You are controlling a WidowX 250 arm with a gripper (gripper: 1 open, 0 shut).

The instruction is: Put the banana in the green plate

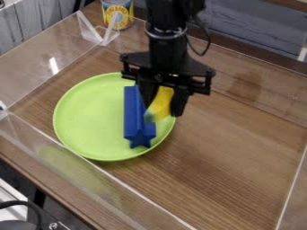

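Note:
My gripper (164,101) hangs from the black arm over the right part of the green plate (84,112), shut on the banana (160,102). The yellow banana shows between the dark fingers, hanging just above the plate's right side. A long dark-blue star-ended block (138,113) lies in the plate, directly left of the banana. The banana's upper part is hidden by the fingers.
Clear acrylic walls (72,171) ring the wooden table (240,135). A yellow-and-blue can (115,14) stands at the back left of the arm. Bare wood lies to the right of the plate.

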